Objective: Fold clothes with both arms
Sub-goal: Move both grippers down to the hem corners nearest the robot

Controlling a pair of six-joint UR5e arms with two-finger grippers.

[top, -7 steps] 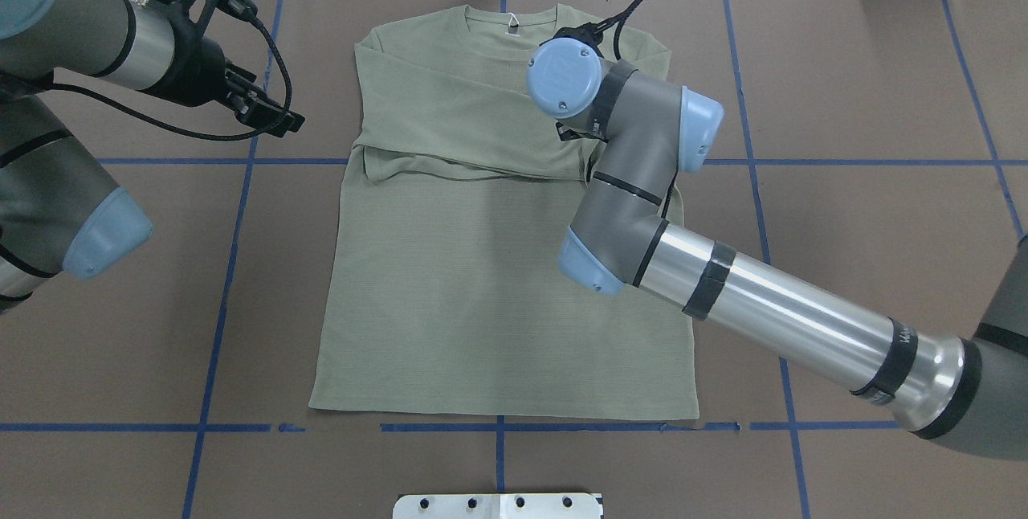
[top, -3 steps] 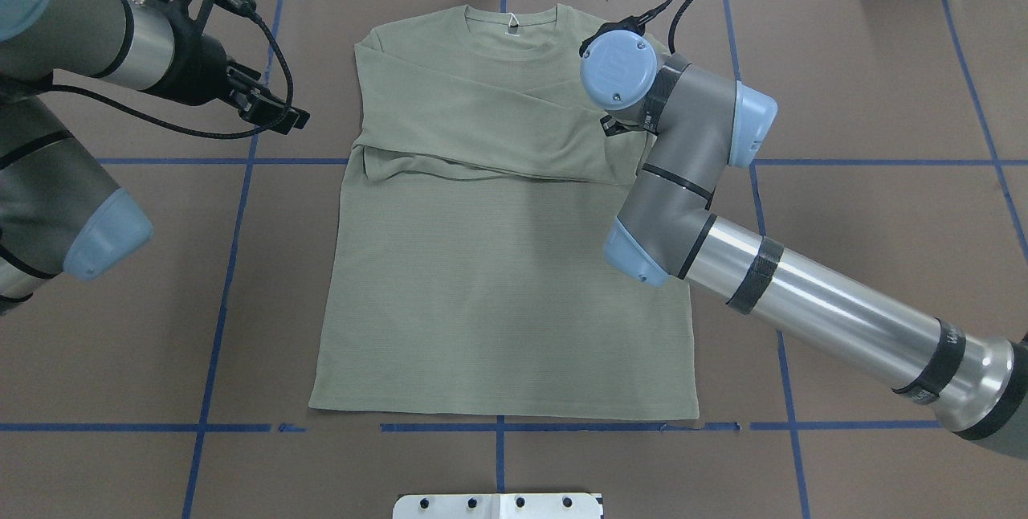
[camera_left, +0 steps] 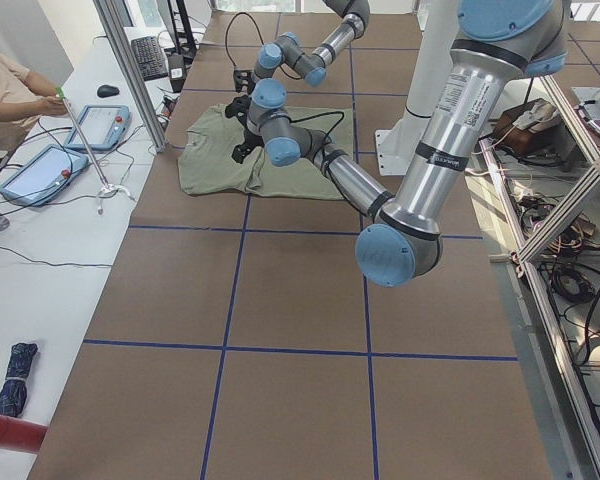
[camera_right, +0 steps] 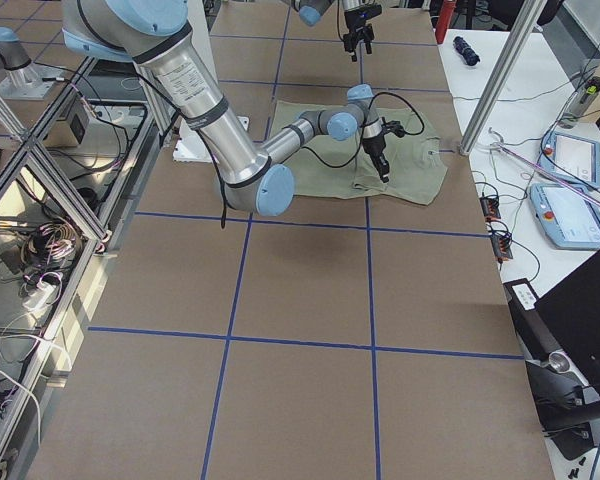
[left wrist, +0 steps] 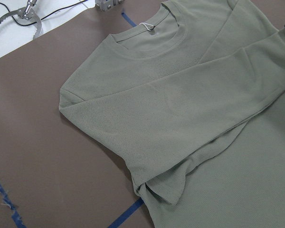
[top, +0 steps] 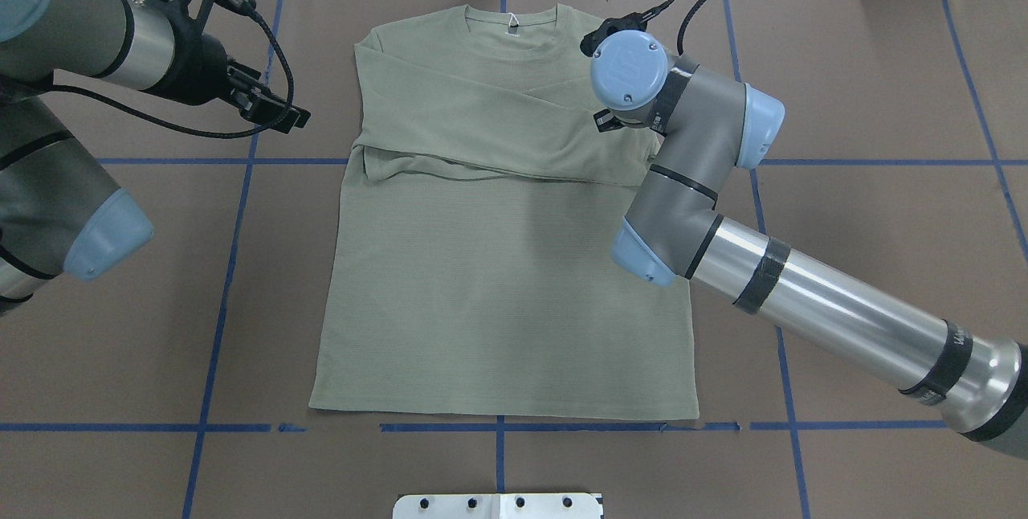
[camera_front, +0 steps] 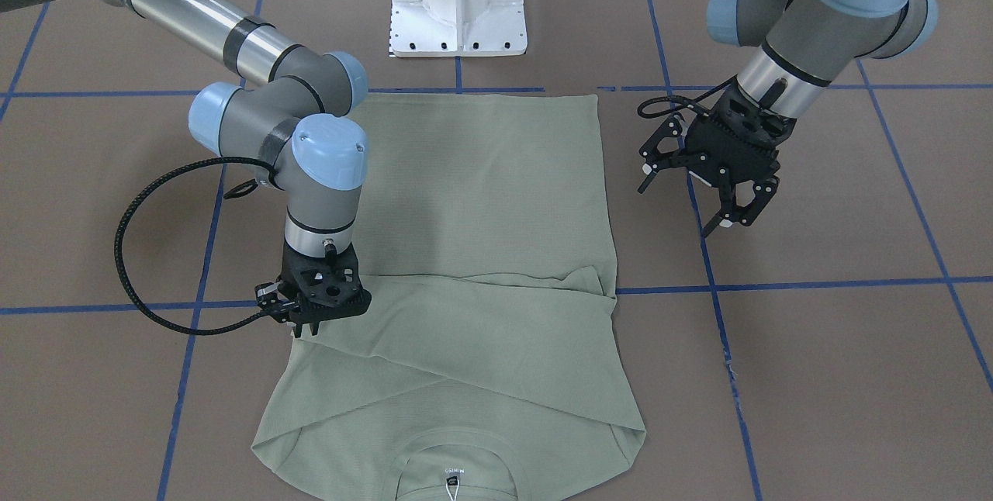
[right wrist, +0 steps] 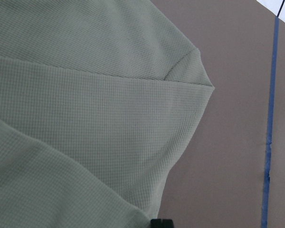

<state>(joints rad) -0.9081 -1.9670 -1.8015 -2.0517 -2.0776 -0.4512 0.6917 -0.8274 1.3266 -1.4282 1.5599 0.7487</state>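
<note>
Two views split the story of the right pincer [camera_front: 304, 324]. The overhead one hides it beneath the arm's own blue-capped wrist. The front-facing one shows you it pointing down at the side edge of the shirt [camera_front: 481, 198], where a folded sleeve crosses the chest. Its fingers are nearly together, but you cannot tell whether they touch the cloth.

The left pincer [camera_front: 733, 214] hangs spread, pinching nothing, over bare desk [top: 867, 61], apart from the shirt's other side.

The shirt lies flat in the desk's middle, collar [top: 510, 21] away from the robot, both sleeves folded across the chest. Your left wrist camera gives a close look at the bunched cuff [left wrist: 161, 190] by the shirt's edge. The right wrist camera shows a pointed fold corner [right wrist: 206, 83] near a blue tape line [right wrist: 270, 118].
</note>
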